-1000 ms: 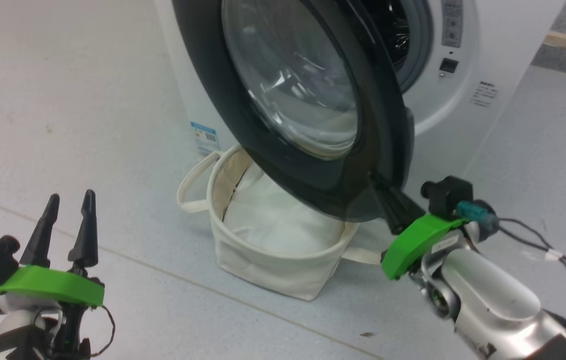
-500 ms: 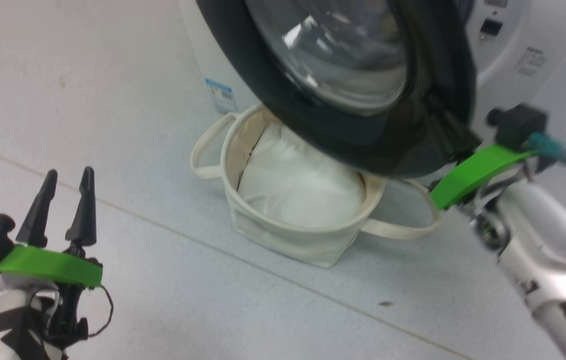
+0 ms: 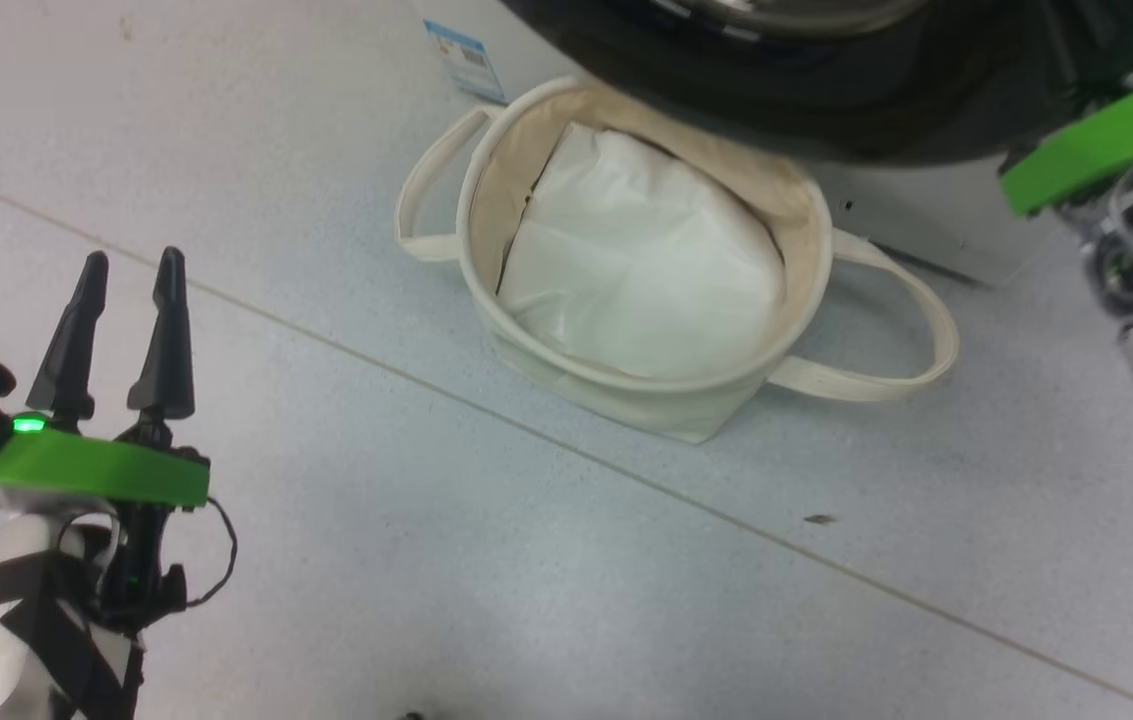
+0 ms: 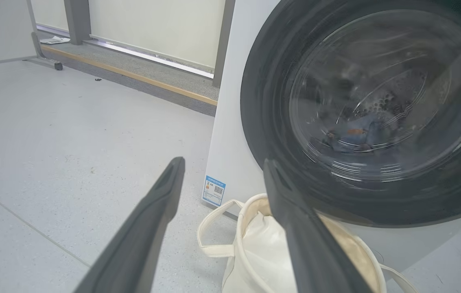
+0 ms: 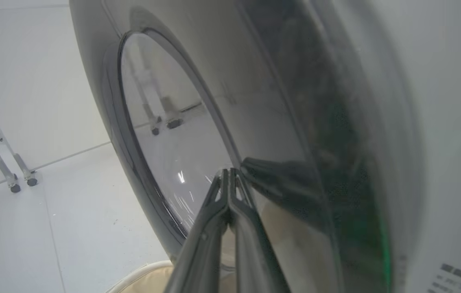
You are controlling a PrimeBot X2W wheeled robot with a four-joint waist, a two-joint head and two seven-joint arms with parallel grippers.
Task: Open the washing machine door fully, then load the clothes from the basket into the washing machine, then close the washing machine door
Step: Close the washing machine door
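Observation:
The washing machine door (image 4: 376, 114) stands almost flat against the white washing machine (image 4: 234, 122). Its black rim (image 3: 826, 110) hangs over the basket (image 3: 646, 405). Through the door's glass I see the light blue clothes (image 4: 352, 134) with an orange spot, inside the drum. My right gripper (image 5: 228, 171) is shut, with its tips against the door's glossy face (image 5: 165, 134). Its green mount (image 3: 1106, 140) shows at the upper right, and the fingertips are beyond the edge of the view. My left gripper (image 3: 131, 258) is open and empty at the lower left, well clear of the basket.
A plain white bundle (image 3: 646, 270) lies in the basket, whose loop handles (image 3: 916, 340) stick out from its sides. A small blue label (image 3: 466, 60) marks the machine's lower corner. A metal stand on castors (image 5: 14, 179) is off to one side.
The head camera has tilted down, so the basket sits higher in view. The door has swung closer to the machine front, with the right gripper against it. The left arm has hardly moved.

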